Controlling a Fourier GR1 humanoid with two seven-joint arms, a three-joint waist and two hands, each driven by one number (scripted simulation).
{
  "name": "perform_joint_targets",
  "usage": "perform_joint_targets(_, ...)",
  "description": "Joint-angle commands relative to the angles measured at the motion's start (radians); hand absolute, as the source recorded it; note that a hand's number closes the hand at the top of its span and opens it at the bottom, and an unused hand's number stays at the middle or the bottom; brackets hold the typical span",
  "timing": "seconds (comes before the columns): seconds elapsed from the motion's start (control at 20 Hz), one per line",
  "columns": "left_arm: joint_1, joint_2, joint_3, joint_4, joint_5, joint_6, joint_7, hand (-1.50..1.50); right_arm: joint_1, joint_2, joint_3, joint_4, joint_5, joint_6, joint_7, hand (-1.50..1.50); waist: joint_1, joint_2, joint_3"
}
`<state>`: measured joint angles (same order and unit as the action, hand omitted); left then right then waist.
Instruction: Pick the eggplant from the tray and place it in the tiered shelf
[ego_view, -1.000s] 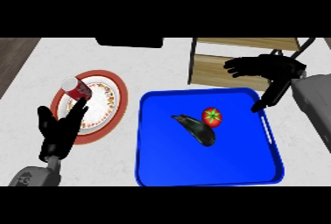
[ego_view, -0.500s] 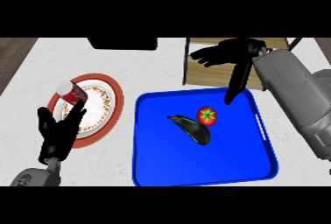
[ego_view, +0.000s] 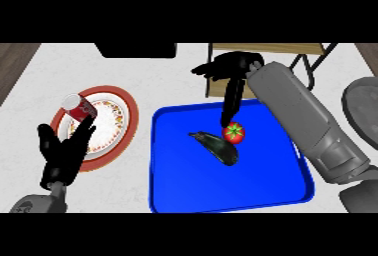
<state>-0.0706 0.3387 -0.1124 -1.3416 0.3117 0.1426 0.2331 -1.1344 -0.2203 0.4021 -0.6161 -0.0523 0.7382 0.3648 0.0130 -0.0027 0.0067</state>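
Nearest the robot, the black left hand (ego_view: 63, 155) rested at the lower left, its fingers straight and spread, pointing up over the rim of the round red-rimmed plate (ego_view: 131, 115). The plate carried a red-and-white can (ego_view: 77, 106). To the right lay the shallow blue plastic tray (ego_view: 192, 190). The dark, curved eggplant (ego_view: 218, 149) lay in the tray's far half, touching the small red tomato (ego_view: 234, 132) on its far side. Above them hung the black right hand (ego_view: 230, 66), holding nothing, its fingers (ego_view: 232, 100) stretched out to the left and only the thumb pointing down, with its tip at the tomato. Beyond stood the wooden tiered shelf (ego_view: 295, 48) with its dark frame.

The danger was the tomato. Fingers closing from that side would likely meet it first and roll it off, nudge the eggplant away, or catch both. The grey right forearm (ego_view: 295, 110) also lay near the shelf's frame and might clip it on the lift.
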Motion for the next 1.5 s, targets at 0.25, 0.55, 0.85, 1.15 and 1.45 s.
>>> perform_joint_targets(0.25, 0.012, -0.025, 0.011, 0.002, -0.014, -0.019, 0.024, 0.0, 0.077, 0.054, 0.042, -0.095, 0.098, 0.045, 0.077, -1.5, -0.01, 0.002, -0.007)
perform_joint_targets(0.55, -0.02, -0.048, 0.043, 0.086, -0.034, -0.024, -0.019, 0.0, 0.132, 0.057, 0.041, -0.183, 0.158, 0.016, 0.166, -1.5, -0.018, 0.002, -0.007)
perform_joint_targets(0.85, 0.01, -0.067, 0.033, 0.045, -0.066, -0.02, -0.007, 0.0, 0.19, 0.068, 0.05, -0.209, 0.256, 0.003, 0.137, -1.5, -0.008, 0.005, -0.007)
perform_joint_targets(1.15, 0.002, -0.061, 0.065, 0.051, -0.062, -0.052, 0.007, 0.0, 0.265, 0.107, 0.041, -0.248, 0.321, -0.04, 0.138, -1.5, -0.01, 0.004, -0.007)
perform_joint_targets(1.45, 0.04, -0.062, 0.089, 0.059, -0.061, -0.085, -0.024, 0.0, 0.307, 0.086, 0.067, -0.288, 0.413, -0.04, 0.119, -1.5, -0.011, 0.004, -0.007)
